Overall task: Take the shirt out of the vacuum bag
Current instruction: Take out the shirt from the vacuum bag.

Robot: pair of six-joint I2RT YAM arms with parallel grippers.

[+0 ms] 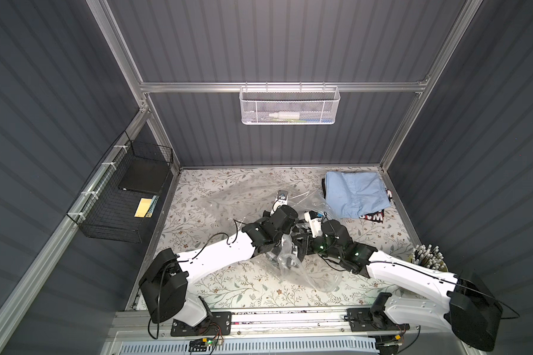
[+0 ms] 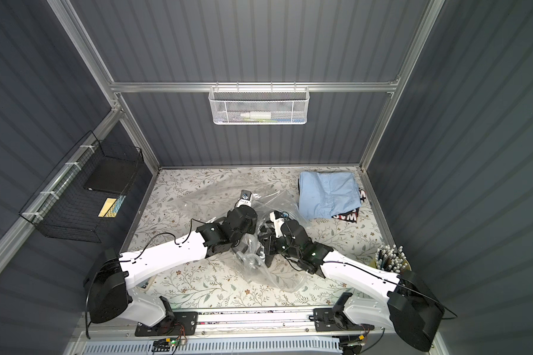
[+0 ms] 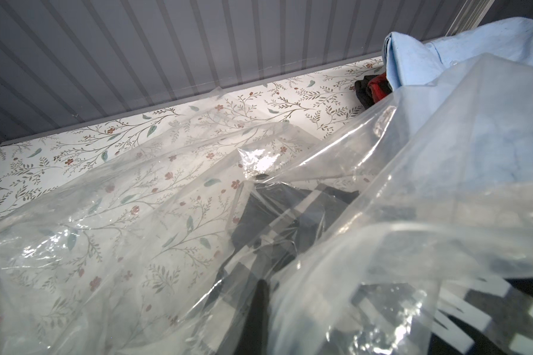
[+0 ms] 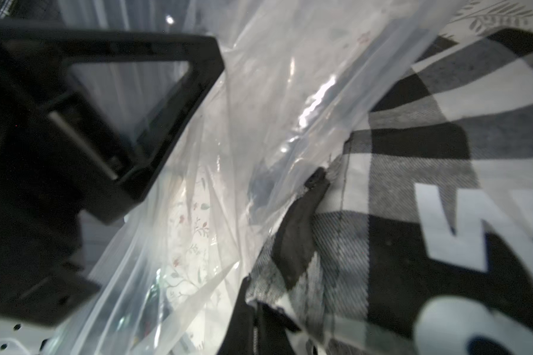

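The vacuum bag [image 1: 294, 272] is a crumpled clear plastic sheet running from near the back of the table toward the front. Both arms meet above it, the left wrist [image 1: 282, 219] beside the right wrist [image 1: 333, 233]. In the left wrist view my left gripper [image 3: 260, 310] shows as one dark strip, shut, with the bag [image 3: 382, 190] gathered on it and draped over the lens. The shirt [image 4: 413, 172] is black, white and grey plaid with large white letters. It sits at the bag's mouth [image 4: 259, 101]. My right gripper [image 4: 254, 325] is shut on the shirt's edge.
A folded light-blue shirt [image 1: 356, 195] lies on a black, red and white garment at the back right. A cup of pens [image 1: 428, 256] stands at the right edge. A black wire basket [image 1: 120, 203] hangs on the left wall and a white mesh basket [image 1: 288, 106] on the back rail.
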